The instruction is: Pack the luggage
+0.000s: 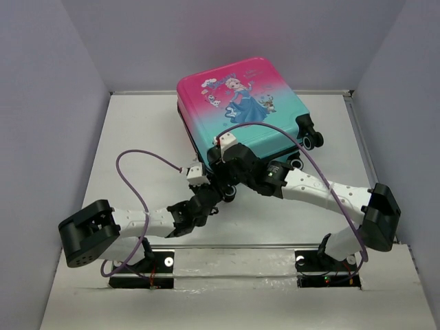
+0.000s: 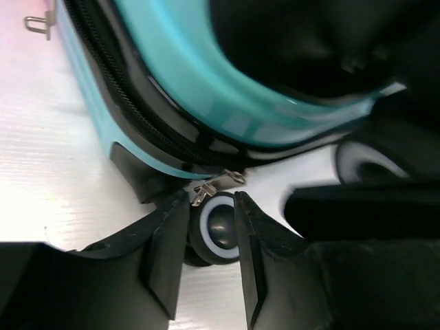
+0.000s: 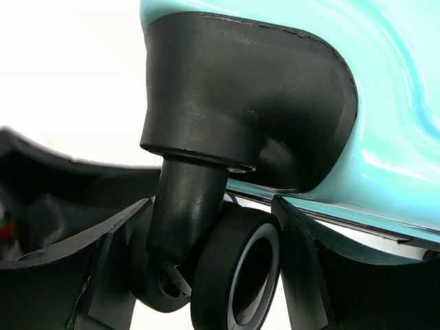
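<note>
The luggage [image 1: 240,103] lies flat and closed at the back of the table, princess print up, wheels toward me. Both grippers meet at its near left corner. My left gripper [image 1: 218,198] [image 2: 212,201] stands open a narrow way. A white-ringed wheel [image 2: 221,230] shows through the gap beyond its tips, and two metal zipper pulls [image 2: 218,184] hang just above them. My right gripper [image 1: 230,180] [image 3: 213,206] is open wide, its jaws on either side of a black caster wheel [image 3: 237,275] under the teal shell [image 3: 385,103].
Two more wheels [image 1: 311,139] stick out at the luggage's right corner. Grey walls box in the white table [image 1: 137,137] on three sides. A purple cable [image 1: 137,155] loops over the left arm, another over the right.
</note>
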`<move>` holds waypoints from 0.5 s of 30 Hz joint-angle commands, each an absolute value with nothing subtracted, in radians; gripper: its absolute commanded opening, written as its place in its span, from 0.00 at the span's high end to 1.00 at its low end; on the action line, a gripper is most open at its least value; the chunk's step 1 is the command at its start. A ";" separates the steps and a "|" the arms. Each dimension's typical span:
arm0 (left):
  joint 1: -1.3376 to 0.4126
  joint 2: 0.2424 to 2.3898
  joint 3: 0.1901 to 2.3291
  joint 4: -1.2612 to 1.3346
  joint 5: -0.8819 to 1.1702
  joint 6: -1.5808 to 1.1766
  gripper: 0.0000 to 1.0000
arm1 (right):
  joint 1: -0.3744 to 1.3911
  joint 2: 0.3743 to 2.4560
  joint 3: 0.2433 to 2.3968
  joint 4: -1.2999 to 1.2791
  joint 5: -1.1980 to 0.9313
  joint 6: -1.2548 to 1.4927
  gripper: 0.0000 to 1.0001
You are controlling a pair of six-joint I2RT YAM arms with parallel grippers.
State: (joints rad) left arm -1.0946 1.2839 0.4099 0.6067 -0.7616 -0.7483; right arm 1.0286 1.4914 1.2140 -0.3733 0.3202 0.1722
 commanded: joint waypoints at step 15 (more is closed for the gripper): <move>-1.210 1.385 0.578 0.822 -1.144 -0.765 0.60 | 1.181 1.488 1.273 -0.155 0.132 0.164 0.93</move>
